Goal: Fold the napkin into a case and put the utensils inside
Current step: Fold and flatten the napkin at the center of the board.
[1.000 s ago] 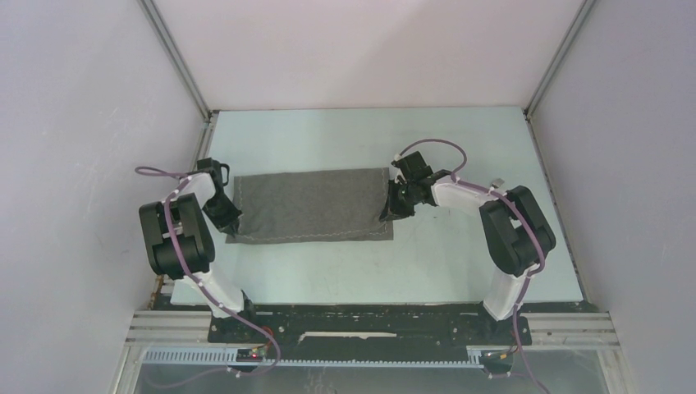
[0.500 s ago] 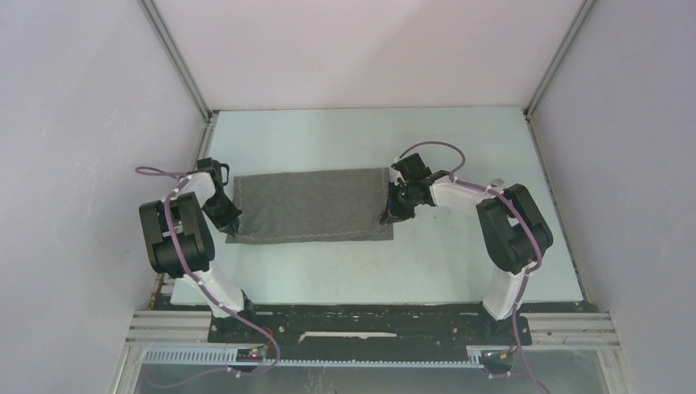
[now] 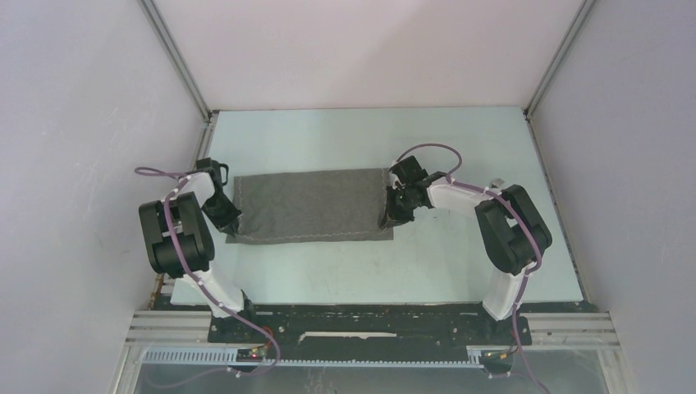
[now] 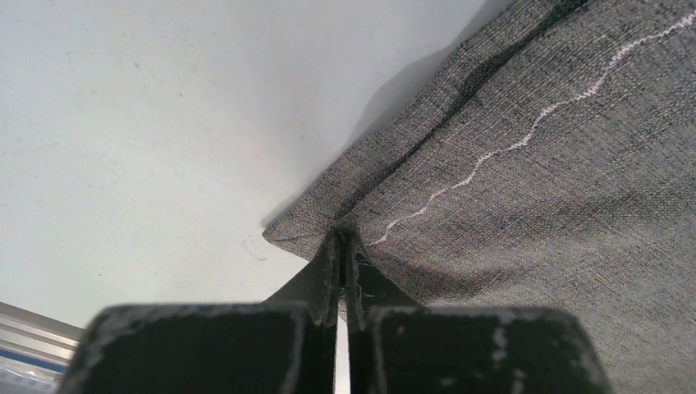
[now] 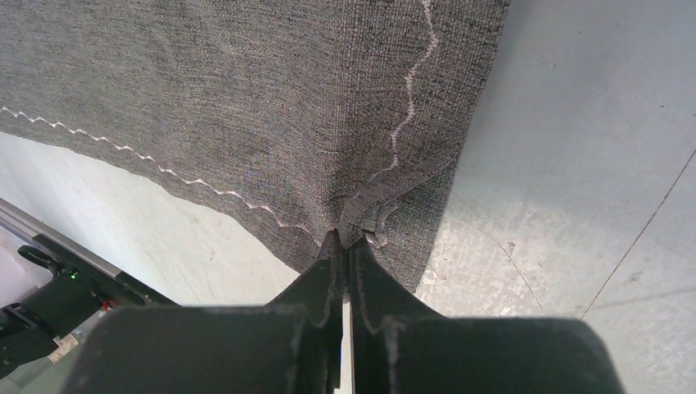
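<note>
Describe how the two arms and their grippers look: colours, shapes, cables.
Both the left arm and right arm have bulky black joint housings, white links, and a thin purple cable looping alongside. The left gripper and right gripper are black, with tapering fingers scuffed pale at the base.

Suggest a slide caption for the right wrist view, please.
Right gripper shut on the grey napkin near its corner, cloth lying on the pale table.

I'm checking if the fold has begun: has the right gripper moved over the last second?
Yes, slightly. The right gripper, shut on the napkin at its right edge, has shifted a little leftward, away from the table's right edge.
</note>
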